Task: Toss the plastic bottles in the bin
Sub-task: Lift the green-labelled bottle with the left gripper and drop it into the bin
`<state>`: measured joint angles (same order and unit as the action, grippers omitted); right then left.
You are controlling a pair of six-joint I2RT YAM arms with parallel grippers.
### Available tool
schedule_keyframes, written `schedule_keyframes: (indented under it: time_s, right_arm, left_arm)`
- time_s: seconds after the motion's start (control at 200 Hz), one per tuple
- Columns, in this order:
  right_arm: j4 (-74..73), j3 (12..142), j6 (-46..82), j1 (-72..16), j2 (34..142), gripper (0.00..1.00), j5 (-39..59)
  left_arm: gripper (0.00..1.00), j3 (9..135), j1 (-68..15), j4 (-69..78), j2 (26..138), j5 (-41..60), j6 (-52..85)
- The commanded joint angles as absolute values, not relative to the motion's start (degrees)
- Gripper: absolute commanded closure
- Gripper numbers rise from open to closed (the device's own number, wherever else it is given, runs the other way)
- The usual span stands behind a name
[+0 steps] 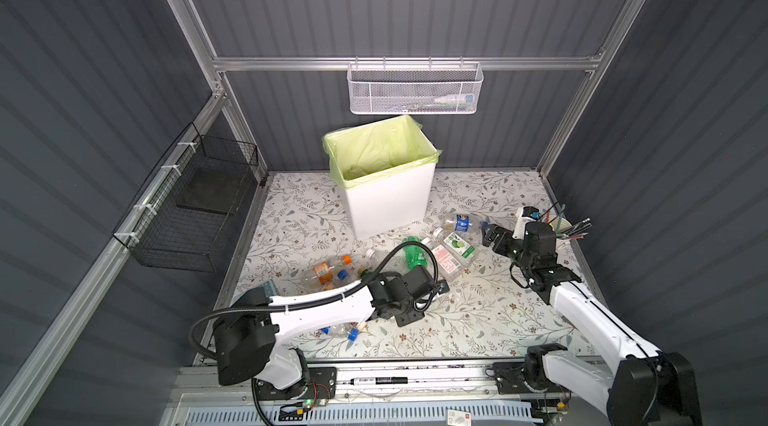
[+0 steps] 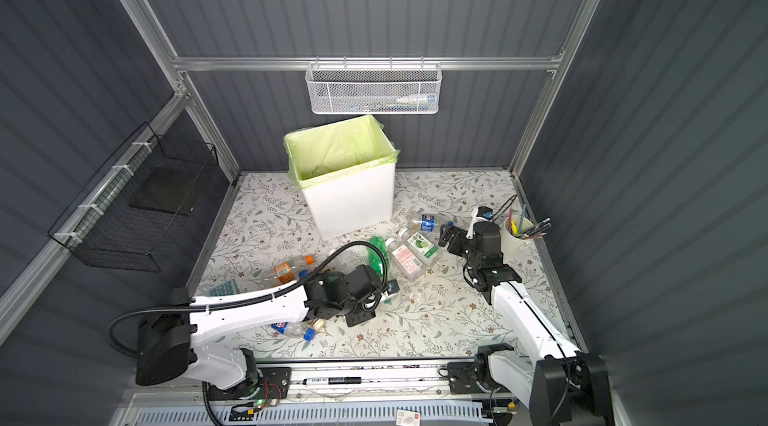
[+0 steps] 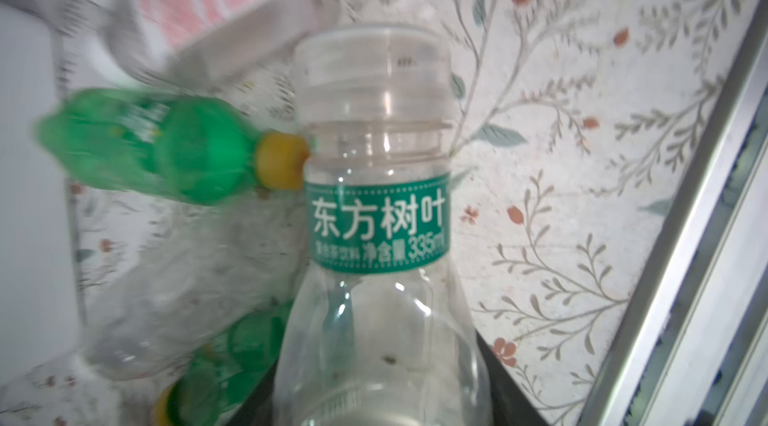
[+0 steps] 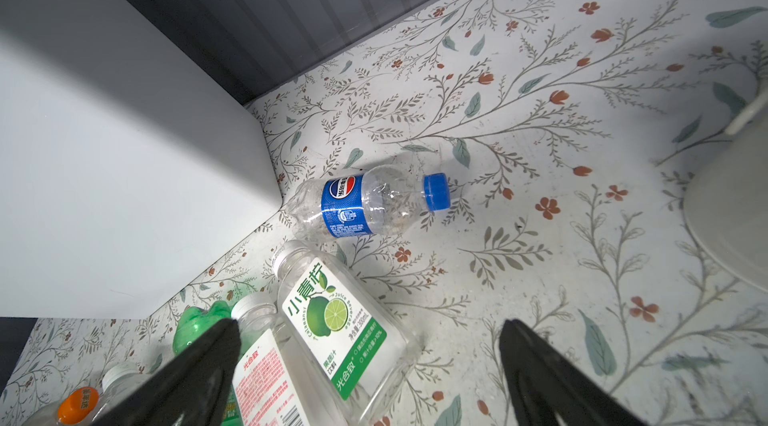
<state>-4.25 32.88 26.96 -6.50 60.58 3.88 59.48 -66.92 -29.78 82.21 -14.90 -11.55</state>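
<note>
– Left gripper is pinching the green-label bottle by its clear body, a jaw on each flank. Neck and cap are pointing away from the wrist.
– Why the body and not the neck?
– My guess is it's the widest part, so the bottle isn't swinging. It's reading sharp in the left wrist view while the table behind is smearing, so I'm judging it's riding with the wrist.
– Where's the bin sitting?
– At the back of the table, mid-width, with the liner folded over the rim. It's tall, so the bottle is going to need a lift clear of that rim before release. The left arm is working low mid-table, in front of the bin and apart from it.
– Right side?
– Right gripper is hanging spread wide and carrying nothing. It's over the edge of the lime-label bottle, with the blue-cap bottle just beyond, by the bin's corner. It's looking ready to straddle one of them, but I can't tell which.
– The rest?
– Lying on their sides in front of the bin: green bottle, pink-label bottle, orange-label bottle. Nothing is showing inside the liner from above, so I'm reading this as early.
</note>
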Motion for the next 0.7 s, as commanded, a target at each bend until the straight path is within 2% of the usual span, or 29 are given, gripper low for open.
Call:
schedule_keyframes:
  time_s: [0.0, 0.13, 0.25, 0.4, 0.475, 0.525, 0.62, 0.695]
  right_arm:
    - [-2.9, 33.04, 26.46, -5.93, 58.82, 0.01, 3.8]
    - [-2.7, 34.08, 26.39, -5.57, 58.6, 0.01, 4.13]
    - [-2.07, 34.89, 26.28, -5.46, 57.98, 0.01, 4.53]
    - [-1.03, 34.6, 26.05, -5.45, 55.72, 0.01, 3.62]
    - [-0.94, 34.23, 26.02, -5.36, 54.58, 0.01, 3.17]
    - [-0.9, 34.11, 26.02, -5.36, 54.13, 0.01, 2.99]
    - [-1.0, 34.35, 26.01, -5.25, 54.28, 0.01, 3.83]
    - [-0.51, 35.32, 26.0, -5.19, 54.9, 0.01, 5.07]
  left_arm:
    - [0.71, 64.57, -66.19, -20.4, 75.33, -30.28, -12.02]
    - [0.7, 66.8, -65.42, -0.47, 69.0, -39.96, -24.37]
    - [0.7, 68.68, -65.22, 19.05, 65.78, -33.86, -36.05]
    - [0.68, 75.63, -64.71, 28.94, 69.78, -28.1, -44.87]
    - [0.67, 78.76, -60.96, 30.01, 73.14, -25.72, -43.75]
    - [0.67, 81.51, -54.7, 27.12, 75.42, -22.33, -37.58]
    - [0.64, 89.6, -41.28, 17.41, 82.59, -15.64, -22.67]
    - [0.59, 99.29, -35.29, 4.61, 90.25, -11.67, -15.61]
